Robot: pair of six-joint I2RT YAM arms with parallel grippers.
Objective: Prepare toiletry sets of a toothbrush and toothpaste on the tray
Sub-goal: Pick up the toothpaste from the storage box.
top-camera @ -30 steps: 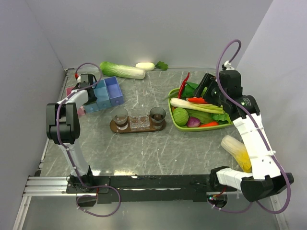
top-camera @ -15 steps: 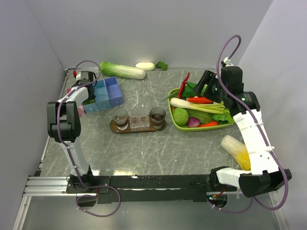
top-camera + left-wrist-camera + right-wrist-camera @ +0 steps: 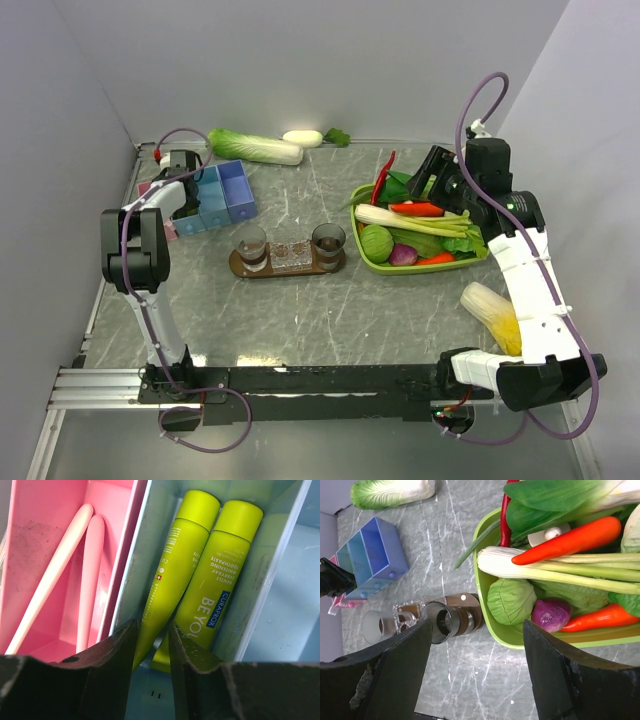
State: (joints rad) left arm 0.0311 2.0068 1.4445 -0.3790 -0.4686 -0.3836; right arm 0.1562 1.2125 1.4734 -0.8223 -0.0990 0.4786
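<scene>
In the left wrist view two lime-green toothpaste tubes lie side by side in a blue compartment. My left gripper (image 3: 152,650) has its jaws narrowed on the tapered tail of the left toothpaste tube (image 3: 172,565); the second tube (image 3: 220,575) lies to its right. One white and one pink toothbrush lie in the pink compartment (image 3: 30,535) beside it. The dark wooden tray (image 3: 240,268) sits mid-table and carries two dark tumblers (image 3: 252,243). My right gripper (image 3: 477,675) is open and empty, high over the basket; the tray (image 3: 467,607) shows below it.
The blue compartment box (image 3: 222,195) stands at the back left with my left gripper (image 3: 183,200) in it. A lime-green basket (image 3: 420,268) of vegetables is at the right. A napa cabbage (image 3: 255,147) and a white radish (image 3: 302,138) lie at the back wall.
My left arm has shifted slightly right over the compartment box. My right arm has drawn a little to the right and back over the basket.
</scene>
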